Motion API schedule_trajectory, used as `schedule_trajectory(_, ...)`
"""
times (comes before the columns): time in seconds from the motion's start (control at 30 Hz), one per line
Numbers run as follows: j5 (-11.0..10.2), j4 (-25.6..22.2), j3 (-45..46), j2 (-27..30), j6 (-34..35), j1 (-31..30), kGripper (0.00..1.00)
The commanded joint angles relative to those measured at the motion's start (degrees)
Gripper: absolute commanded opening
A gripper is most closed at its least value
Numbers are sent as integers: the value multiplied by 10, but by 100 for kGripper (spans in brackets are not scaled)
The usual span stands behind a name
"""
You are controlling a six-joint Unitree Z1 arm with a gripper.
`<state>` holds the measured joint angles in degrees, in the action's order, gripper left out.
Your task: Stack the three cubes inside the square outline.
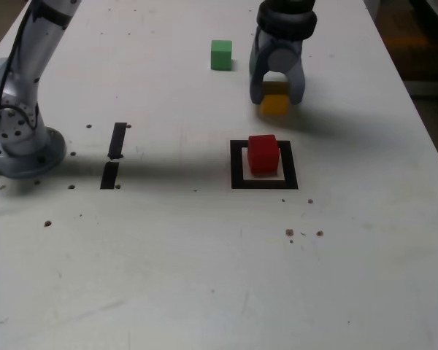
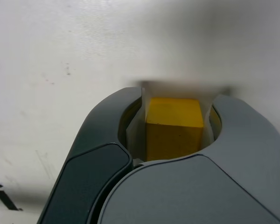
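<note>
My gripper [image 1: 277,93] is shut on the yellow cube [image 1: 274,102], down at the table behind the square outline [image 1: 237,166]. In the wrist view the yellow cube [image 2: 173,126] sits squeezed between both fingers [image 2: 102,154]. The red cube [image 1: 263,154] rests inside the square outline on its white centre. The green cube [image 1: 221,55] stands alone on the table, farther back and toward the exterior view's left of my gripper.
The arm's grey base [image 1: 18,138] is bolted at the exterior view's left. Two short black strips [image 1: 114,153] lie between the base and the square. Small screw holes and brown specks [image 1: 290,232] dot the white table [image 1: 204,277].
</note>
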<state>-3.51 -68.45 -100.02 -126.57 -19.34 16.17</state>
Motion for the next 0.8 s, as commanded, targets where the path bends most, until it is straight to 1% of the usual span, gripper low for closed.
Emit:
schedule_trajectory(0.0, -1, 4, 1, 7, -2, -3, 22)
schedule_trajectory(0.07, -5, -3, 0, 18, 0, -5, 22)
schedule_trajectory(0.13, -10, -20, -3, 34, 6, -8, 21)
schedule_trajectory(0.3, -18, -93, -20, 83, 30, -25, 21)
schedule_trajectory(0.4, -21, -135, -29, 113, 57, -48, 21)
schedule_trajectory(0.5, -22, -161, -21, 140, 100, -85, 21)
schedule_trajectory(0.63, -18, -164, 0, 153, 157, -133, 21)
schedule_trajectory(0.77, -11, -143, 19, 148, 212, -174, 21)
